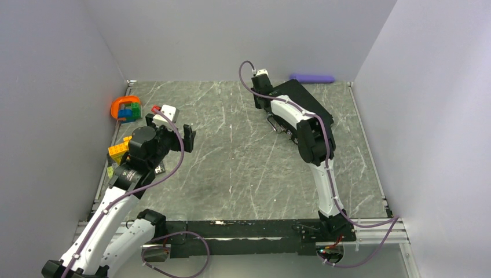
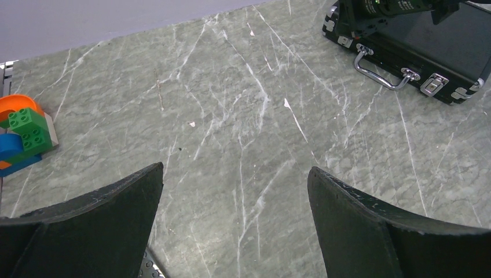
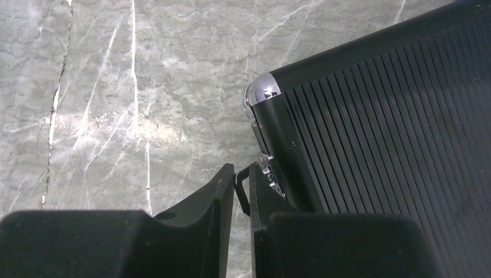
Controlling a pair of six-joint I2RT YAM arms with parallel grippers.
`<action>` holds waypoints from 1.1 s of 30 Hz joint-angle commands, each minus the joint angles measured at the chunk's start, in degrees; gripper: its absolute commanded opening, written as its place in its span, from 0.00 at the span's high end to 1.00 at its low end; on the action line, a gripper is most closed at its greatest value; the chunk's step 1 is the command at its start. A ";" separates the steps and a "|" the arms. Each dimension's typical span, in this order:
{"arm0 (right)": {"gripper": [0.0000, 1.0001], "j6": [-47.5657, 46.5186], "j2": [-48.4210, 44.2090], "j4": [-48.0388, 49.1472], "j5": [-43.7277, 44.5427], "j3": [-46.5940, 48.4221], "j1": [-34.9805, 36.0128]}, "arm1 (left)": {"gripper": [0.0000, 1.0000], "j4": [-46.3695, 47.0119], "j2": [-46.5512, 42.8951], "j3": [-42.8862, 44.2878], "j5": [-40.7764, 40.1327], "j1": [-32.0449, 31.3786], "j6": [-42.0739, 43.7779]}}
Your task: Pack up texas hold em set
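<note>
1. Your right pincer (image 3: 242, 174) is pressed together at the front edge of the black briefcase (image 1: 304, 95), just below a chrome corner (image 3: 263, 90). That spot suggests work on the latch there. A thin dark tab shows between the tips, but whether it is gripped cannot be told.
2. The briefcase lies flat and closed at the far right of the tabletop (image 1: 231, 168), ribbed lid up, its handle (image 2: 379, 74) facing the middle. No chips or cards are in view, so the packing looks all but done, with only the fastening left.
3. Your left pincer (image 2: 234, 171) hangs spread and empty above the tabletop, well apart from the case — likely parked there to give the right arm room.
4. The orange ring of toy blocks (image 1: 125, 108) sits at the far left and the purple stick (image 1: 312, 77) by the back wall — neither belongs to the set.
</note>
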 commanded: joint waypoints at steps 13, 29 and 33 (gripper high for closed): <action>0.83 0.48 4.79 -7.52 -6.19 0.60 3.09 | 0.02 1.05 -0.14 0.69 -0.26 -0.25 -0.09; 0.77 2.24 4.44 -7.14 -6.52 -0.94 5.35 | 0.02 1.18 -0.14 0.78 0.00 -0.25 -0.05; 0.69 2.57 3.76 -6.41 -6.19 -1.67 5.76 | 0.02 1.13 -0.15 0.73 -0.09 -0.25 -0.03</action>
